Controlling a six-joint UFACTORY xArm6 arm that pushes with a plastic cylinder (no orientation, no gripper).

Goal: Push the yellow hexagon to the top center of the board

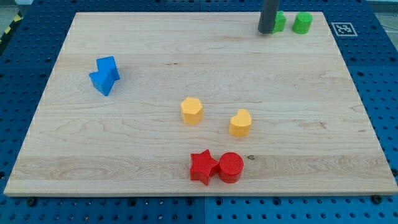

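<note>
The yellow hexagon (191,111) lies near the middle of the wooden board (155,50). A second yellow block, heart-shaped (240,123), lies a short way to its right and slightly lower. My tip (267,31) is at the view's top right, touching or nearly touching the left side of a green block (280,22). The tip is far from the yellow hexagon, up and to the right of it.
Another green block (303,23) sits to the right of the first one. Two blue blocks (104,74) touch each other at the left. A red star (203,167) and a red cylinder (231,167) sit side by side near the bottom edge.
</note>
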